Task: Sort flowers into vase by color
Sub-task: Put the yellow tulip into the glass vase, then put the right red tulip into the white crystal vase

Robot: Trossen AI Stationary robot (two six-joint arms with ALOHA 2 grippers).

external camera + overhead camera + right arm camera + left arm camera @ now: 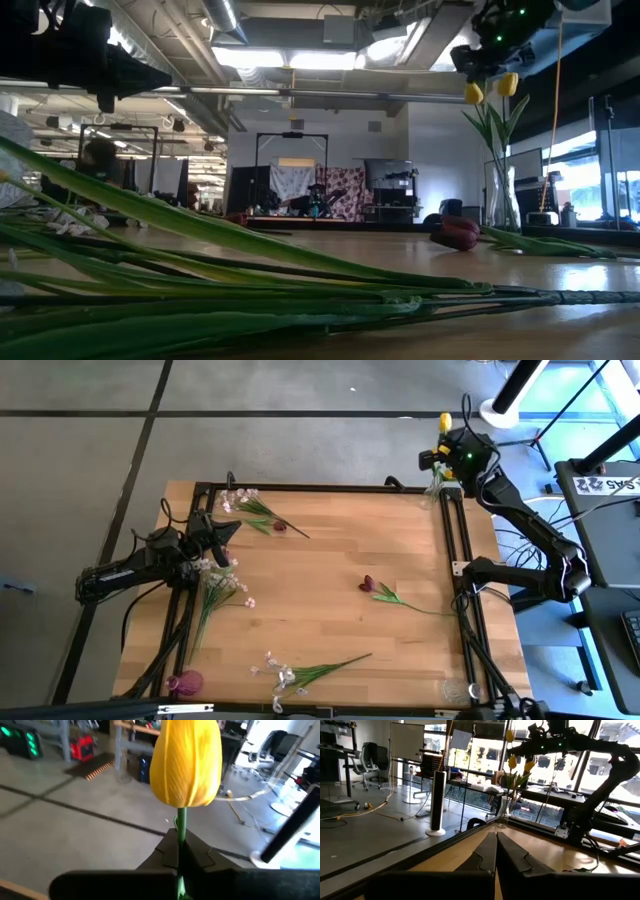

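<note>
My right gripper (447, 452) hovers above the table's far right corner, shut on a yellow tulip (186, 762). Below it a clear glass vase (500, 200) holds two yellow tulips (473, 93). My left gripper (496, 851) is shut on nothing and raised over the table's left side. A dark red tulip (368, 584) lies on the table, right of the middle. Sprays of white-pink blossoms (215, 585) lie by the left gripper, at the near edge (300, 675) and at the far left (250, 505), where a dark red head (281, 526) lies too. My right gripper pinches the yellow tulip's green stem (181, 822) between its two fingers, just below the head. The head (445, 422) stands out past the fingertips, beyond the table's far edge. The tulip is lifted clear of the table. The gripper hides the lower stem.
A black frame rail (330, 488) runs around the tabletop. A pink vase (185, 682) stands at the near left corner and a small clear glass (455, 690) at the near right corner. Bare wood (320, 550) lies in the middle of the table.
</note>
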